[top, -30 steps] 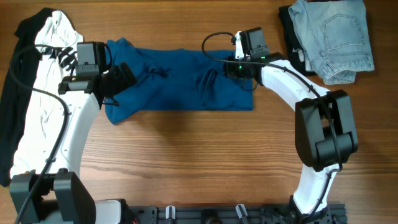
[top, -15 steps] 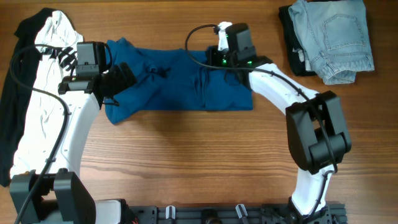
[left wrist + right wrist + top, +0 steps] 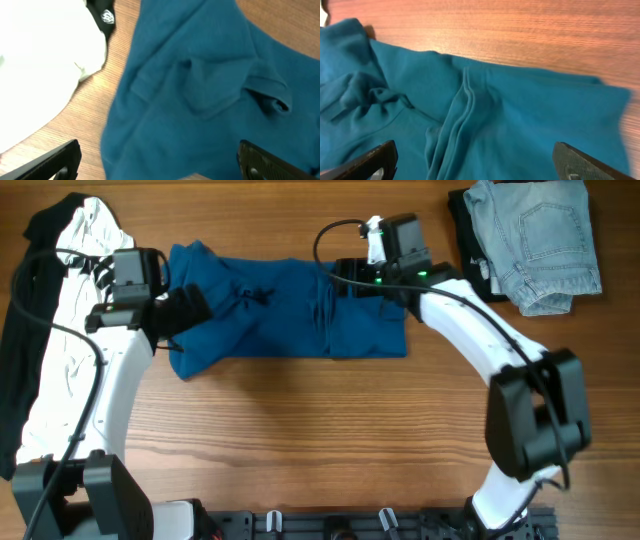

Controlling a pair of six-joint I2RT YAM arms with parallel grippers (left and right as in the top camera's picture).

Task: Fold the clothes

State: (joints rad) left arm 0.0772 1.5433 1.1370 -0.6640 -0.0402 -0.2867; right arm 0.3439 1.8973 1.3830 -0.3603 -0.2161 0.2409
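Right tool (image 3: pixel 475 152) has swung left along the far side of the deep-blue shirt (image 3: pixel 280 310) and then come back right, with its elbow now carried out toward the right side of the worktop (image 3: pixel 300 440). Left tool (image 3: pixel 159 155) has drifted a little left, toward the shirt's collar end. Both tools are released, fingers spread wide over the cloth with nothing pinched. The shirt lies much as it did, a long band across the far middle of the worktop, roughly doubled but not squared. A raised ridge (image 3: pixel 462 110) runs through its right half and the collar flap (image 3: pixel 267 92) is rumpled. Judgement: the sweep made no fold, and both arms look to be lining up fresh grips. The shirt's right hem (image 3: pixel 405 330) is straight and exposed, while its lower-left corner (image 3: pixel 185 365) sags out of line. The white top (image 3: pixel 55 380) lies just beside the shirt's left end with a strip of bare wood between, and the black garment (image 3: pixel 45 220) edges it. The jeans (image 3: pixel 540 240) sit well apart, far right. Broad bare wood lies in front of the shirt, between the arms, which is the best room to fold into.
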